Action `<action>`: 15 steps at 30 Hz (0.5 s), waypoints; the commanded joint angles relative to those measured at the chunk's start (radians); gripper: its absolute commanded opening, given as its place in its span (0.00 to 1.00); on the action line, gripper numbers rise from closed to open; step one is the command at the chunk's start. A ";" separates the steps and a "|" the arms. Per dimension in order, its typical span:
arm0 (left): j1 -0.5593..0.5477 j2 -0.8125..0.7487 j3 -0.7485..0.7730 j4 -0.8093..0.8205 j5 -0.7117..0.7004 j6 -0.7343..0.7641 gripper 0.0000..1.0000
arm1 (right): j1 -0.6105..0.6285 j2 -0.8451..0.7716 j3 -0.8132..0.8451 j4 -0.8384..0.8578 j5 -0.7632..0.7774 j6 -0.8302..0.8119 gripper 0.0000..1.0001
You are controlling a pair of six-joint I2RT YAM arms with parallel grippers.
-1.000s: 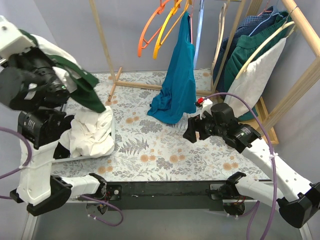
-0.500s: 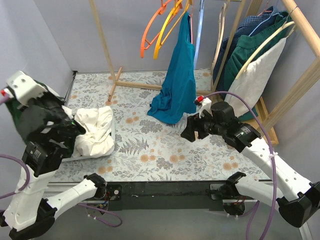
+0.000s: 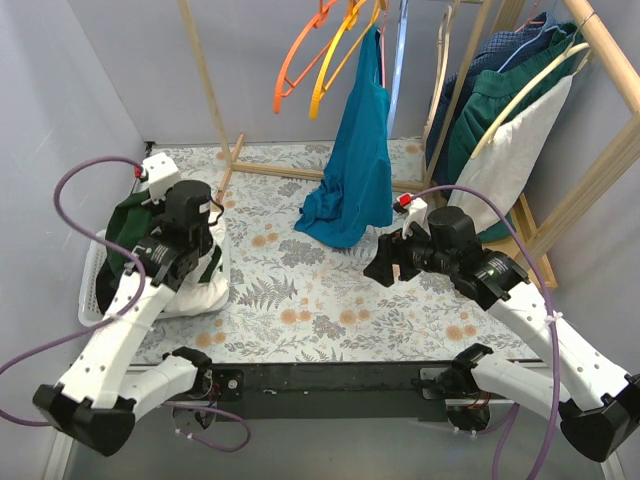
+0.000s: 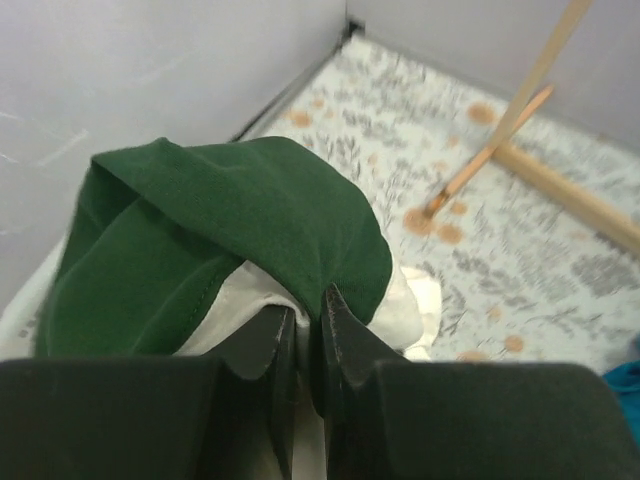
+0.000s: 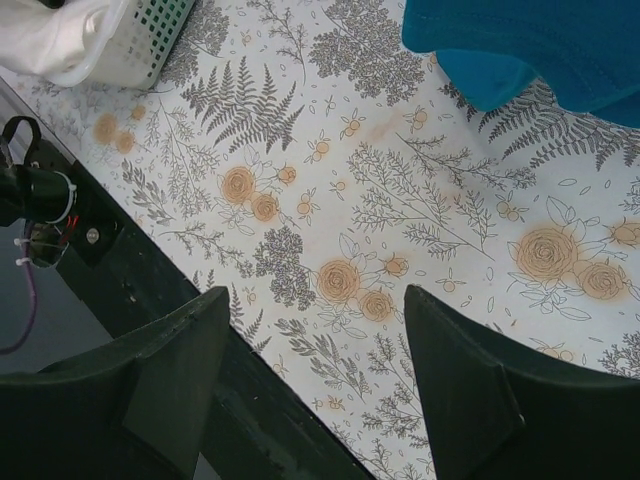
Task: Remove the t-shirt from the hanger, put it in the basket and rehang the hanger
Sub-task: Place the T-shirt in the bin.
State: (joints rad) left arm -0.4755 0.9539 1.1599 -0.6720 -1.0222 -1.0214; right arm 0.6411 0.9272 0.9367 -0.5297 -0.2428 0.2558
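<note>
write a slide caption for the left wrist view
Left gripper shut on the green shirt at its edge, above white cloth, floral table beyond.

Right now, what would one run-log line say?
left gripper: shut on green t-shirt over basket | right gripper: open, empty | teal shirt: hanging

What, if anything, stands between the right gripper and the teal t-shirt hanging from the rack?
Nothing visible does. The right gripper hovers open over bare floral tablecloth, and the hem of the teal t-shirt lies just ahead of it. The left gripper, shut on a green shirt, is off to the far side.
</note>
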 commanded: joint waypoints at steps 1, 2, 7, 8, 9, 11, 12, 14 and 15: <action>0.226 0.026 -0.048 0.040 0.298 -0.036 0.00 | -0.001 -0.045 -0.015 0.010 0.000 -0.006 0.78; 0.263 0.022 -0.052 0.055 0.385 -0.032 0.00 | -0.001 -0.051 -0.018 0.008 0.000 -0.006 0.78; 0.527 -0.007 -0.048 0.065 0.542 -0.009 0.00 | -0.001 -0.053 -0.015 -0.006 0.010 -0.020 0.78; 0.566 -0.009 -0.040 0.057 0.563 -0.009 0.00 | -0.001 -0.053 -0.015 -0.006 0.010 -0.023 0.78; 0.604 -0.009 -0.043 0.055 0.598 -0.014 0.00 | -0.001 -0.053 -0.016 -0.001 0.010 -0.023 0.78; 0.713 -0.017 -0.061 0.058 0.637 -0.035 0.00 | -0.001 -0.050 -0.013 0.000 0.005 -0.021 0.78; 0.750 -0.023 -0.072 0.061 0.645 -0.049 0.00 | -0.001 -0.050 -0.012 0.000 0.007 -0.023 0.78; 0.776 -0.032 -0.106 0.084 0.640 -0.109 0.00 | -0.001 -0.053 -0.009 0.003 0.005 -0.023 0.78; 0.802 -0.037 -0.149 0.092 0.645 -0.126 0.00 | -0.001 -0.054 -0.010 0.008 0.004 -0.023 0.78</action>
State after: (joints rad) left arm 0.2577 0.9524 1.0809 -0.6235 -0.4431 -1.0733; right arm 0.6411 0.8833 0.9215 -0.5365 -0.2382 0.2481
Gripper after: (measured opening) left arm 0.076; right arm 0.777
